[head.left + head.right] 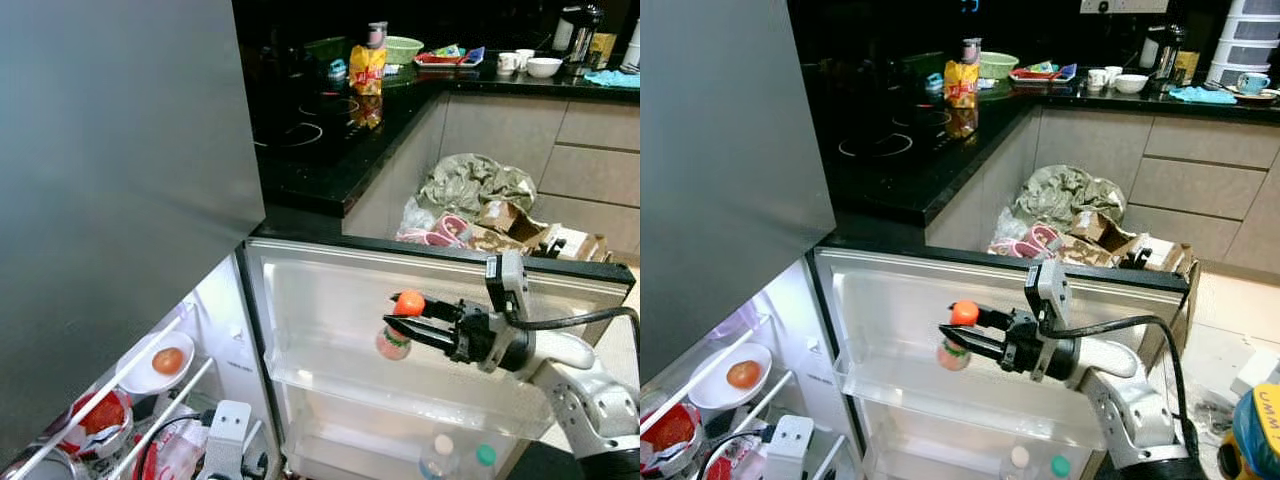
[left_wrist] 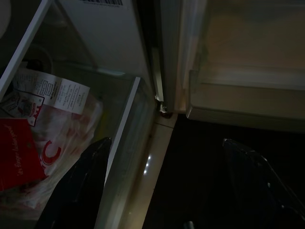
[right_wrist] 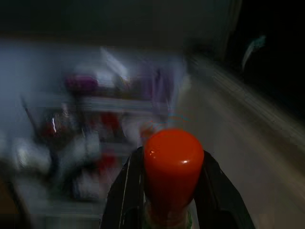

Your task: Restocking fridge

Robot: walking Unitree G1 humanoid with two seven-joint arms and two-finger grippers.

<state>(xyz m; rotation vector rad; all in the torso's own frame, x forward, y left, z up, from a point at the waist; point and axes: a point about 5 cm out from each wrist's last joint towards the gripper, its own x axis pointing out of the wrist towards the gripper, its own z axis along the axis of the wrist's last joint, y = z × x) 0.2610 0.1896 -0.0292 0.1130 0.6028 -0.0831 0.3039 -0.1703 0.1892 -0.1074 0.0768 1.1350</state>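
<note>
My right gripper (image 1: 402,322) is shut on a small bottle with an orange-red cap (image 1: 408,303), held upright in front of the open fridge door (image 1: 330,300), just above its upper door shelf (image 1: 400,395). In the right wrist view the cap (image 3: 173,160) sits between both fingers (image 3: 125,191), with the blurred fridge interior behind. My left gripper (image 2: 167,191) hangs low with its fingers (image 2: 78,186) spread apart by the fridge's lower drawer, next to a red and white bag (image 2: 43,148).
Inside the fridge a white bowl with a tomato (image 1: 167,360) rests on a clear shelf, red packages (image 1: 100,412) below. Two bottles (image 1: 440,455) stand in the lower door shelf. Bags and boxes (image 1: 480,210) lie on the floor behind the door. A black counter (image 1: 330,140) stands beyond.
</note>
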